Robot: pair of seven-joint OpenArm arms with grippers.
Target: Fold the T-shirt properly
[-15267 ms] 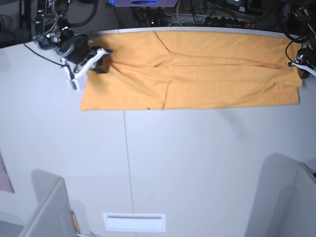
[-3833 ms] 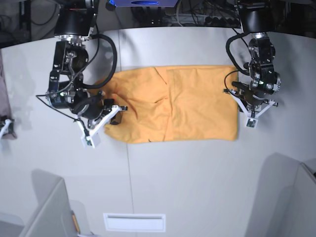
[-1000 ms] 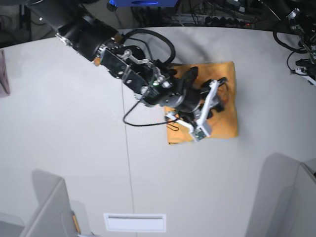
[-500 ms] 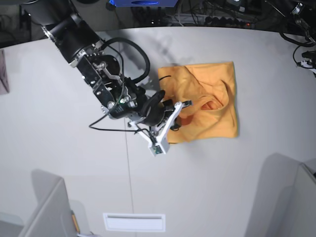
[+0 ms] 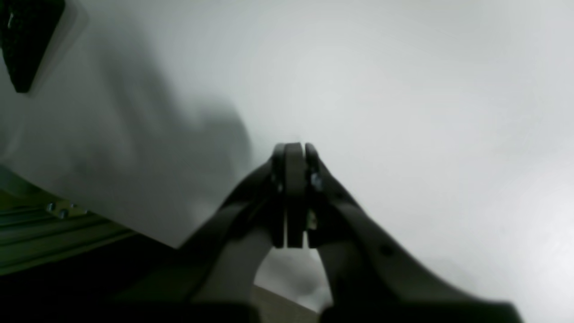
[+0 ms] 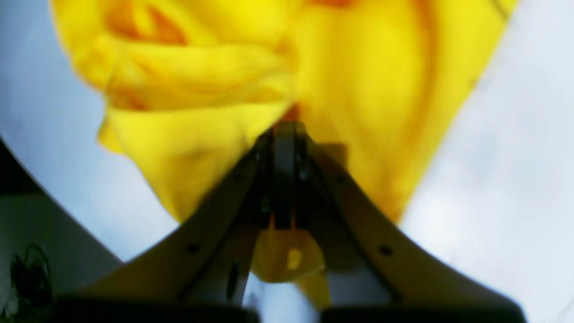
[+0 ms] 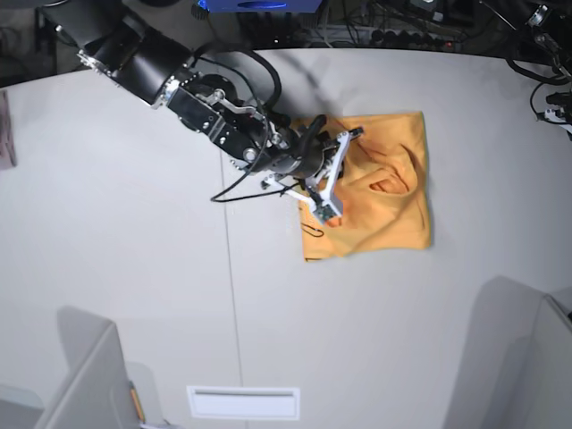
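the t-shirt (image 7: 384, 192) is lying folded into a rough rectangle on the pale counter (image 7: 134, 268), toward the far right of its middle, with its upper layers rumpled and an open pocket of cloth bulging near the centre. the right arm is reaching in from the far left of the base view and is hanging over the left part of the garment. the right gripper (image 7: 353, 137) is sitting over the shirt's upper left part, and its fingers (image 6: 284, 148) are pressed together. in the right wrist view the tips are in the air above a bunched yellow fold (image 6: 197, 76), but it is too blurred to tell whether any cloth is caught between them.

the left gripper (image 5: 293, 150) is staying well apart from the shirt at the far right edge of the base view. its fingers (image 5: 287, 179) are pressed together on nothing, hanging over bare counter (image 5: 426, 89) close to the counter's edge.
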